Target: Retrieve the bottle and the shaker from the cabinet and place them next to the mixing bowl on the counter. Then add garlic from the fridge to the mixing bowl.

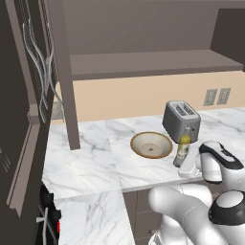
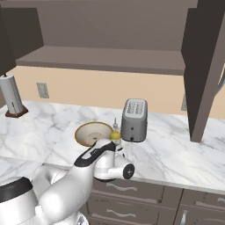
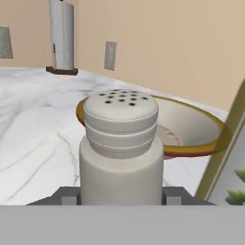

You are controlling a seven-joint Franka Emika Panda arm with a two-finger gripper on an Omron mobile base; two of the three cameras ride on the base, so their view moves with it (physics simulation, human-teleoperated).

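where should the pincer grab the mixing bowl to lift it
By the rim on its left side, coming from above: the mixing bowl is shallow and wide, so only the thin edge fits between the jaws, and the bottle and toaster crowd its right.

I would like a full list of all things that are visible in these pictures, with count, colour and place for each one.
shaker: one, pale grey, between the fingers, near the bowl.
bottle: one, yellow-olive with a label, on the counter between bowl and toaster.
mixing bowl: one, tan rim, cream inside, on the counter.
toaster: one, silver, on the counter behind the bottle.
paper towel roll: one, white on a brown stand, far end of the counter.
wall sockets: at least three, grey, on the beige wall.
cabinet: one, dark brown-grey, open, above the counter.
counter: one, white marble.
arm: one, white with dark joints.
fingers: two, dark, closed on the shaker.
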